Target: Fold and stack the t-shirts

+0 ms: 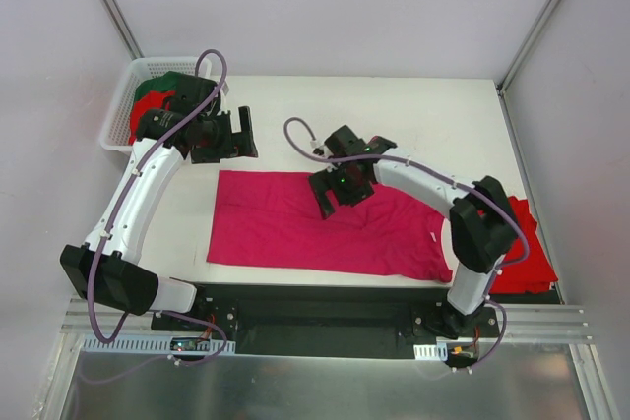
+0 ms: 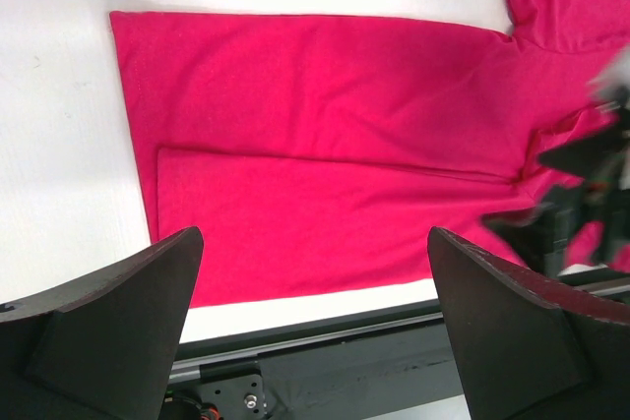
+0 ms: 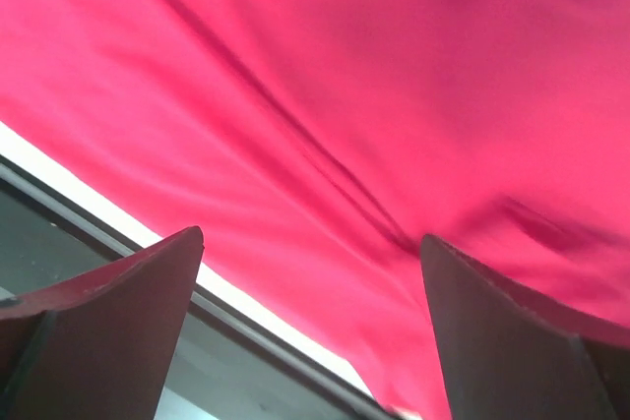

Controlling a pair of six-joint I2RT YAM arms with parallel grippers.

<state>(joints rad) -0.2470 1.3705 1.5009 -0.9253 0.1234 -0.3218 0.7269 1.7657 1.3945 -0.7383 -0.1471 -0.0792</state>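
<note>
Top external view, starting at the bottom of the frame where the arm bases are bolted: a red t-shirt (image 1: 527,268) lies at the lower right, partly hidden behind the right arm and well apart from either set of fingers. Just above the near edge, the magenta t-shirt (image 1: 285,228) lies flat on the table (image 1: 433,115). It fills the centre of the frame, with its long axis running left to right. In the left wrist view a straight layered edge crosses the magenta t-shirt (image 2: 325,95) along that same axis, so I'd judge one lengthwise fold is already in.

The right gripper (image 1: 342,201) hangs directly over the shirt, a little right of centre and near its upper edge, fingers spread wide and holding nothing. Its own camera shows magenta cloth close below, between the two fingers. Further up and to the left, the left gripper (image 1: 234,140) is also wide apart and empty, over bare table just beyond the shirt's upper left corner.

So the right arm is the nearer one, with the shirt straight beneath it. The left arm would have to come down-frame to reach the shirt's left short end. Farthest off, in the upper left, the white basket (image 1: 120,110) holds a heap of red and dark green t-shirts (image 1: 156,97).
</note>
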